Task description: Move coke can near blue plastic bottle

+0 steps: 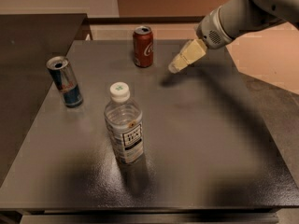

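One white-scripted coke can far, one labelled blue plastic bottle near; pincer right of the can, grip indiscernible.

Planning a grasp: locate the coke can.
In the camera view, the coke can stands near the table's far edge, with the gripper hovering just to its right.

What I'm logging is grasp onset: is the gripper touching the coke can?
Apart. The camera view shows bare table between the coke can and the gripper, which hangs beside it.

Upright coke can near pincer, well behind bottle
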Robot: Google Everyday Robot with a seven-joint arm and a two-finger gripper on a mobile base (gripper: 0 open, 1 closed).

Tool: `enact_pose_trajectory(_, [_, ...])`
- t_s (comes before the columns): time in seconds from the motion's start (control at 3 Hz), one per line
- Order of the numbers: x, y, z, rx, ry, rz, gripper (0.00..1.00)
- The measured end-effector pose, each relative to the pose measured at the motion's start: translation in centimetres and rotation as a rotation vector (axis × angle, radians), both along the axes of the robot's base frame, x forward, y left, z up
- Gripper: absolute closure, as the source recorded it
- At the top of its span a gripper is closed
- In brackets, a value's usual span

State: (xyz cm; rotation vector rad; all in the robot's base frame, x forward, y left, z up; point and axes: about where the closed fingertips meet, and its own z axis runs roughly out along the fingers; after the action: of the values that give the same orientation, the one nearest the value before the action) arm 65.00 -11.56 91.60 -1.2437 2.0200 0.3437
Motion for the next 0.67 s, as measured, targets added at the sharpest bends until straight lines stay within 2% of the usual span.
enact_pose_trajectory(0.33, [3.2,3.0,-0.6,0.082,0.003,0.005,0.0])
enact_pose_trajectory(0.67, [5.3,5.9,-0.4,0.143,-0.003,0.028,0.0])
